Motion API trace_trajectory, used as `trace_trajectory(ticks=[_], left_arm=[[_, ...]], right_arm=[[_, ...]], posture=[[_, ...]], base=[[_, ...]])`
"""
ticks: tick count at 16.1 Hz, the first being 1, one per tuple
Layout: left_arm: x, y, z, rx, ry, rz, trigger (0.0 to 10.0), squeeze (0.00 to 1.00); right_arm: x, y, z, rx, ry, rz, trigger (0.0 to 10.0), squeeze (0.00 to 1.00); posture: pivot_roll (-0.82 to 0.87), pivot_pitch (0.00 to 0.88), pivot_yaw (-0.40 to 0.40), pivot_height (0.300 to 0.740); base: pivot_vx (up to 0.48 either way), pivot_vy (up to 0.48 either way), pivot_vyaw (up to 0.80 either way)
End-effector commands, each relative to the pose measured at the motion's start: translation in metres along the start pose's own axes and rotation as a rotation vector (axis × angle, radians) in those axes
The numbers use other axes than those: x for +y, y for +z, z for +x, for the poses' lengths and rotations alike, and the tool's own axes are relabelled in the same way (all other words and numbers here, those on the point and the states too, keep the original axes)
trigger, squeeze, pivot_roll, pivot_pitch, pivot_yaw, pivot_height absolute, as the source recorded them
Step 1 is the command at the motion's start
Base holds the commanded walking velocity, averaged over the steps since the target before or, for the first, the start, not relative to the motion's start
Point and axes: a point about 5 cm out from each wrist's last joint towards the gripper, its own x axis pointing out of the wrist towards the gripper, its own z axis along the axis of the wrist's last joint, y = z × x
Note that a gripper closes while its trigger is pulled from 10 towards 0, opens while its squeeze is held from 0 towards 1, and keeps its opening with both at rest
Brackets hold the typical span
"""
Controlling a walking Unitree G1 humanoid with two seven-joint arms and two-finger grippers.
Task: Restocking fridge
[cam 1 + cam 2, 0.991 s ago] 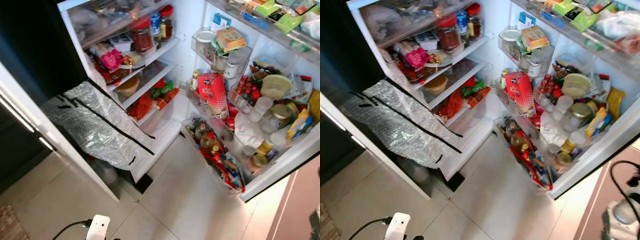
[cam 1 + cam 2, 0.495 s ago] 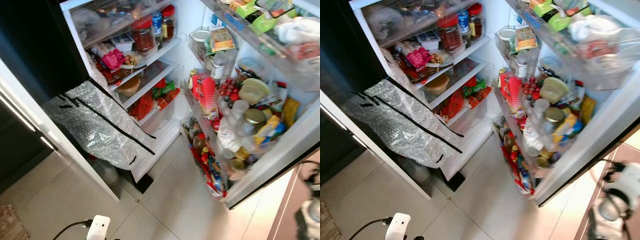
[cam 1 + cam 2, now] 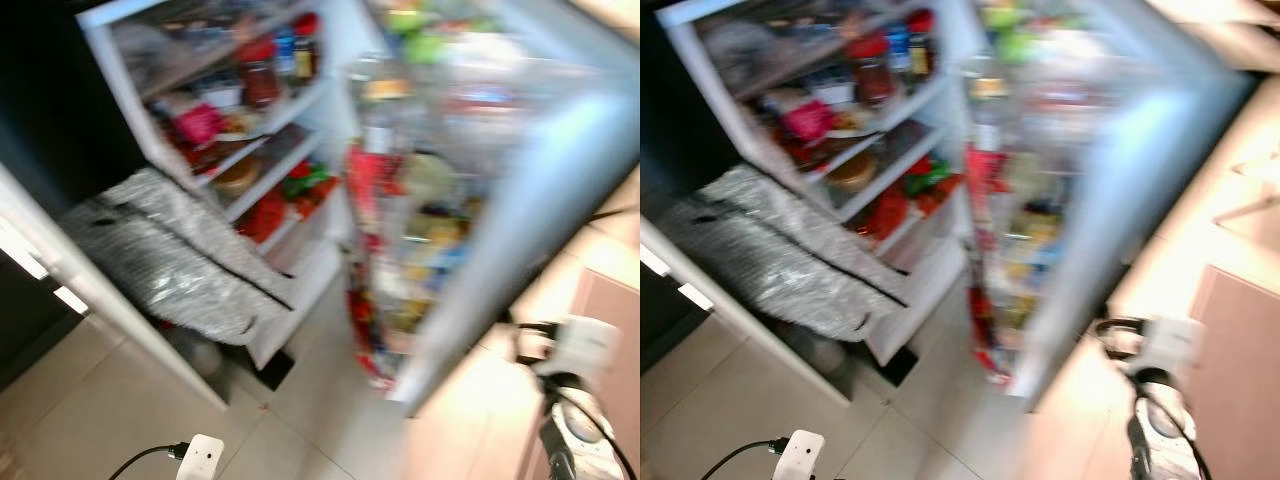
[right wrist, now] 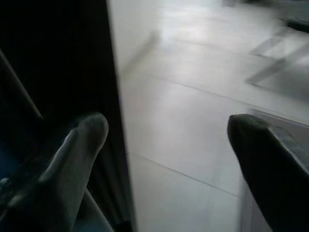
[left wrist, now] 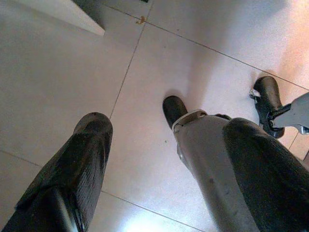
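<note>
The fridge (image 3: 250,130) stands open, its shelves crowded with red-lidded jars (image 3: 258,75), packets and tubs. Its door (image 3: 520,200) is a blurred white slab partway across the opening, with smeared bottles and packets in its racks. A silvery bubble-wrap bag (image 3: 170,255) hangs out over the lower drawer. In the left wrist view my left gripper (image 5: 169,128) is open over the pale floor tiles, holding nothing, with my own leg (image 5: 207,159) and feet below it. My right gripper (image 4: 169,125) is open too and holds nothing, beside a dark vertical edge (image 4: 113,96).
My white left wrist with a black cable (image 3: 200,458) is above the tiles near me. At the right my white right arm with black cables (image 3: 585,350) reaches low by a pinkish surface. A dark cabinet front (image 3: 30,290) flanks the fridge on the left.
The fridge door has swung leftward across the opening and is now motion-blurred. The view has shifted a little, and my right arm has come further into view.
</note>
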Motion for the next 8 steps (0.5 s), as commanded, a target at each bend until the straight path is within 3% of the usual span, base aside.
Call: trace_trajectory(ticks=[1,3,5,6,7,8], left_arm=[[-0.002,-0.011,-0.002,0.034,-0.002,0.003,10.0,0.00],[-0.004,-0.014,-0.002,0.043,0.000,0.004,10.0,0.00],[-0.005,-0.013,-0.002,0.041,0.000,0.005,10.0,0.00],[-0.005,-0.012,-0.002,0.035,0.000,0.004,10.0,0.00],[-0.005,-0.011,-0.002,0.032,0.000,0.003,10.0,0.00],[-0.005,-0.011,-0.002,0.031,0.000,0.002,10.0,0.00]], right_arm=[[0.040,0.021,0.005,-0.078,0.249,-0.027,10.0,0.00],[0.057,0.028,-0.005,-0.062,0.472,-0.050,10.0,0.00],[0.061,0.031,-0.011,-0.038,0.579,-0.055,10.0,0.00],[0.071,0.030,-0.024,0.022,0.746,-0.026,10.0,0.00],[0.077,0.027,-0.034,0.055,0.835,-0.028,10.0,0.00],[0.077,0.025,-0.034,0.066,0.831,-0.020,10.0,0.00]], posture=[[-0.01,0.136,0.029,0.740],[-0.01,0.136,0.027,0.740],[-0.01,0.135,0.024,0.740],[-0.01,0.134,0.024,0.740],[-0.01,0.133,0.023,0.740],[-0.01,0.133,0.023,0.740]], base=[[0.000,0.000,0.00],[0.000,0.000,0.00],[0.000,0.000,0.00],[0.000,0.000,0.00],[0.000,0.000,0.00],[0.000,0.000,0.00]])
